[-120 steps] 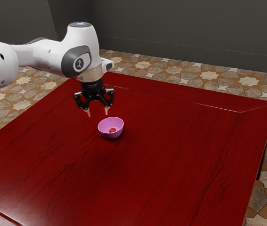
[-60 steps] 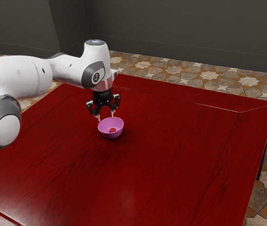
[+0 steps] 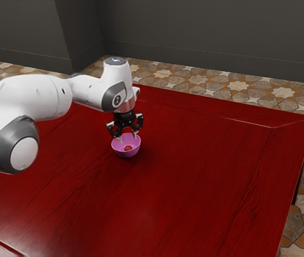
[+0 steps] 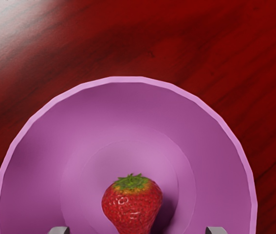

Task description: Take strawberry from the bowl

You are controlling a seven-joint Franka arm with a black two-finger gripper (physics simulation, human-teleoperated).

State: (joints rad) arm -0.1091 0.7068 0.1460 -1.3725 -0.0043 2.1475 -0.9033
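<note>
Claw (image 3: 128, 140) sits wide open, empty, over the bowl (image 4: 128, 80); strawberry (image 4: 132, 204) lies on the bowl's bottom, probably light, soft, easily bruised, so grip gently across its fat middle.

White, rounded arm (image 3: 32, 96); dark-grey joint ring (image 3: 0, 147); round pale cap (image 3: 24, 153); black, angular tool (image 3: 130, 139).

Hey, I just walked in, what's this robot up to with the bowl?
A robot arm is over the pink bowl on the red table, apparently about to take out the strawberry. Its fingers are open, spread wide at the bowl's mouth, and hold nothing. The strawberry lies in the bottom of the bowl, not yet gripped.
</note>
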